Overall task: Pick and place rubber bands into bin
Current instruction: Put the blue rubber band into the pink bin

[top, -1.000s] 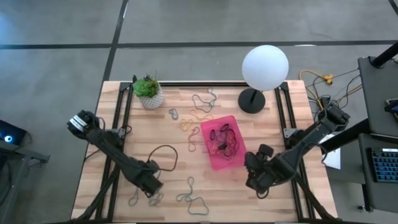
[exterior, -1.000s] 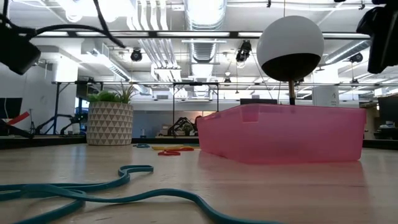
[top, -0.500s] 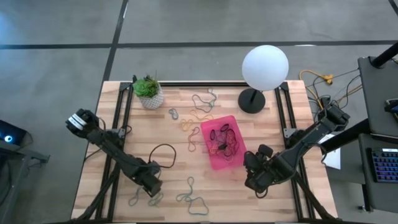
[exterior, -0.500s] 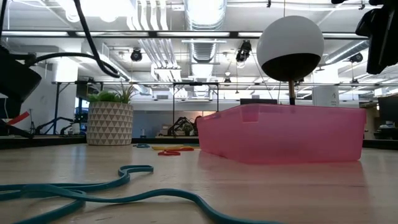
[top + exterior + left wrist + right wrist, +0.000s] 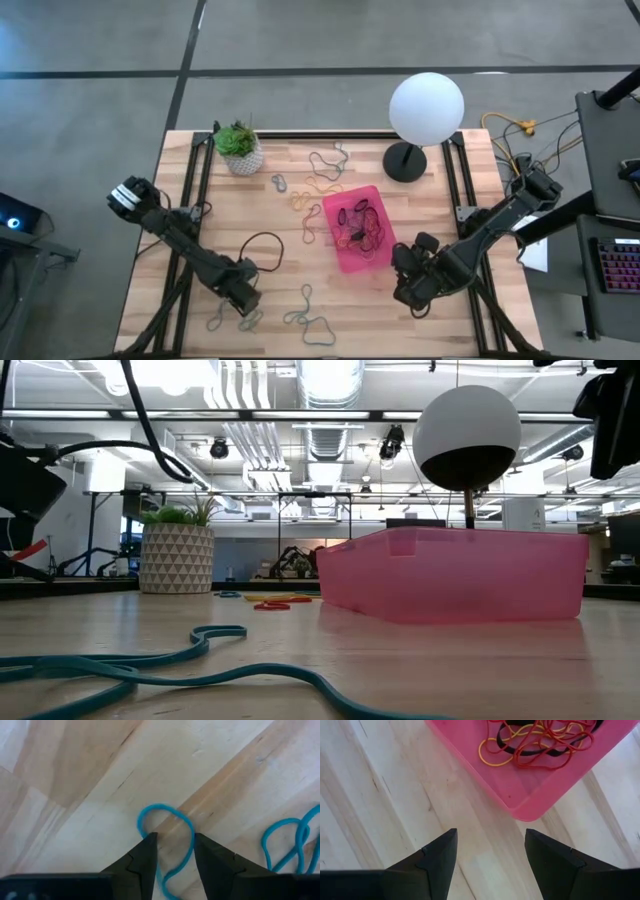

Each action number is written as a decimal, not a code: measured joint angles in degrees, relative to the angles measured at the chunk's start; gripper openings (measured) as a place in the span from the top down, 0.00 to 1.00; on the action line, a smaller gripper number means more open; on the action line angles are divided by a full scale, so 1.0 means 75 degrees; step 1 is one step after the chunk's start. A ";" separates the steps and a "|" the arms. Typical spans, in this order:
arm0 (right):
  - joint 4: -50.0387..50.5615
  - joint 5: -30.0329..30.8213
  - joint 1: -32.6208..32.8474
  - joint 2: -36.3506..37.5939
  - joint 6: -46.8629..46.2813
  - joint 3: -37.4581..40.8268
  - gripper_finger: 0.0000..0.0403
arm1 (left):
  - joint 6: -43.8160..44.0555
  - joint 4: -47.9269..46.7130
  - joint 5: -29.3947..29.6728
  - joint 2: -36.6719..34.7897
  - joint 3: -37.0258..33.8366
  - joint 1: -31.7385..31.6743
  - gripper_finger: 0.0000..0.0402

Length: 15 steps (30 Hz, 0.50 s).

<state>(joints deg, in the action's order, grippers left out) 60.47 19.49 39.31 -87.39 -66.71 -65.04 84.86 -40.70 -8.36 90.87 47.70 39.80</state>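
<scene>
Bright, even overhead light w/ soft shadows. Low view: glare from ceiling strip lights (image 5: pixel 330 380), teal rubber band (image 5: pixel 150 670) up close blurred. Left wrist view: pale wooden tabletop (image 5: pixel 100 780) slightly soft.

Left gripper (image 5: pixel 243 296) hangs low near the table's front-left corner (fingers slightly parted); right gripper (image 5: pixel 412 288) waits front-right, about half open.

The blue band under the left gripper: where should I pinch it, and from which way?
Take the rounded end of the blue band, straight down from above. It lies flat on the table, and the left gripper is open, one finger inside the loop, so closing should probably catch one strand.
</scene>
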 joint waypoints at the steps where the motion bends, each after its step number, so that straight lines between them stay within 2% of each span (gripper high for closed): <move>1: -0.0003 0.0002 -0.0001 0.0000 -0.0017 0.0003 0.46 | -0.0002 -0.0050 0.0161 -0.0047 0.0041 0.0005 0.74; 5: 0.0000 -0.0001 -0.0060 0.0000 -0.0021 0.0050 0.46 | -0.0014 0.0026 0.0802 -0.0227 0.0076 -0.0005 0.75; 15: -0.0013 -0.0006 -0.0219 0.0000 -0.0021 0.0077 0.46 | 0.0003 -0.0645 0.0598 -0.0236 0.0152 0.0007 0.66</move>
<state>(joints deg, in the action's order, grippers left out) 60.37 19.44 37.67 -87.39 -66.87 -64.46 84.88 -45.54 -3.88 89.10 48.84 39.86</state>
